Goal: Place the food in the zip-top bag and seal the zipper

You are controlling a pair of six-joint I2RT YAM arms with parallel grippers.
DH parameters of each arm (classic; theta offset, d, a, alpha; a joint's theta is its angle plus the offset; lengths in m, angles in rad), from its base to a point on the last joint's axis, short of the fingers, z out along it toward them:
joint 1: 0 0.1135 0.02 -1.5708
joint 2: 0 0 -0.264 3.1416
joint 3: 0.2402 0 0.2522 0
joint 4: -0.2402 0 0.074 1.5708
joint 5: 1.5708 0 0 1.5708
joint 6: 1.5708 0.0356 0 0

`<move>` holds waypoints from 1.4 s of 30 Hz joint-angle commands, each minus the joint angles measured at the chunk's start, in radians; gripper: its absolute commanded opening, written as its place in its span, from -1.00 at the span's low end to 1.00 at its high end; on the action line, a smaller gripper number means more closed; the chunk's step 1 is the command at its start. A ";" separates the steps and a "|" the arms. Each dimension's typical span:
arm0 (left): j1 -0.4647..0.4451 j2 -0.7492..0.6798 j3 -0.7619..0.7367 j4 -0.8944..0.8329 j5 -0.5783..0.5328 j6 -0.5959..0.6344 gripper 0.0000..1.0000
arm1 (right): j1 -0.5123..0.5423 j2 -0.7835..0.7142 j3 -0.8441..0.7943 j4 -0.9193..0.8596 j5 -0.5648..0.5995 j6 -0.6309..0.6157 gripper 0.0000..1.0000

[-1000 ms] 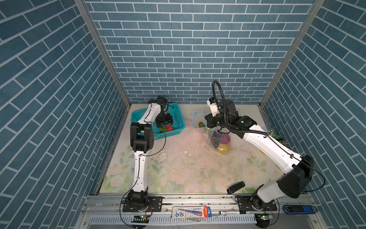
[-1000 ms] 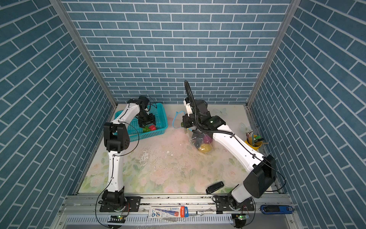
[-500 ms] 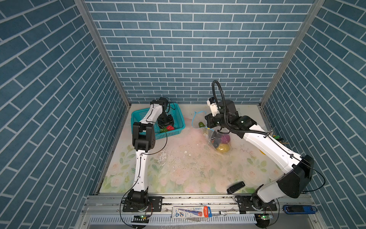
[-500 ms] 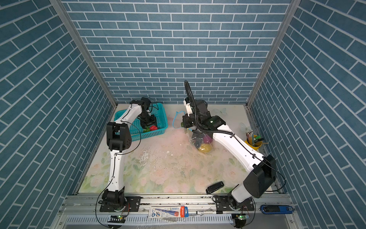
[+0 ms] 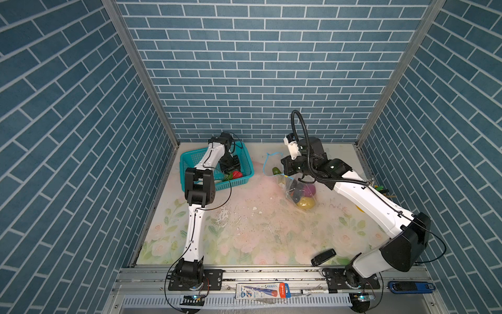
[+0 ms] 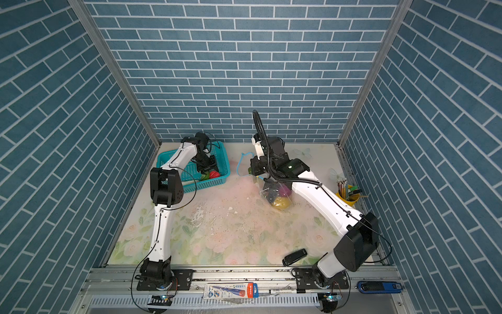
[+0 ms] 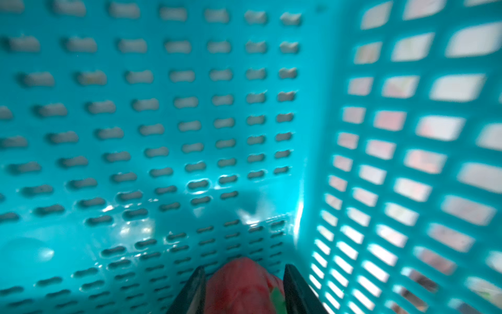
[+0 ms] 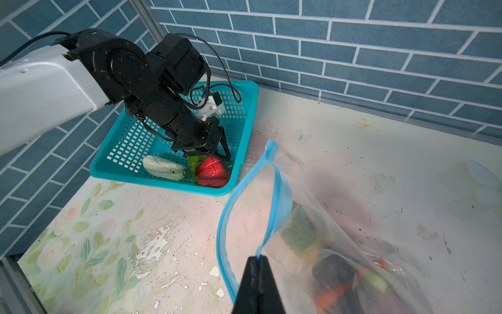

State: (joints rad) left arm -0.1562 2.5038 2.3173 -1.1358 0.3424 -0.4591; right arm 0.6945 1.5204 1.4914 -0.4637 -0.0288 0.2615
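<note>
right wrist view showed left gripper (image 8: 209, 157) fingers straddling the red pepper (image 8: 213, 172) in the basket (image 8: 173, 187), upper left, grip unclear; glossy, it could squirt free; right gripper (image 8: 256, 260) fingers, pressed together, pinched the zipper (image 8: 277, 190), lower centre; slipping would collapse the zip-top bag (image 8: 339, 217)

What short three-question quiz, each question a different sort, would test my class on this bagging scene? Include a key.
1. True or false: the zip-top bag is already sealed.
2. Which food sits between the left claw's fingers, inside the teal basket? A carrot; B red pepper; C onion.
3. Fill in: the right claw is shut on the bag's blue ____.

Key
1. False: its mouth gapes open.
2. B.
3. zipper.
</note>
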 commanded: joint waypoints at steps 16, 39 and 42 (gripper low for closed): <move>0.049 -0.032 0.103 0.034 0.016 0.019 -0.01 | -0.001 -0.002 0.047 -0.037 0.007 -0.005 -1.00; -0.082 -0.243 -0.213 0.010 -0.003 -0.013 0.11 | -0.001 0.019 0.065 -0.051 -0.005 -0.004 -1.00; -0.080 -0.252 -0.253 0.025 -0.013 -0.015 0.11 | -0.001 0.021 0.068 -0.050 -0.008 -0.002 -1.00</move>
State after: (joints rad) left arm -0.2409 2.2631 2.0945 -1.1004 0.3397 -0.4740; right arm 0.6945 1.5280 1.4975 -0.5007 -0.0311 0.2615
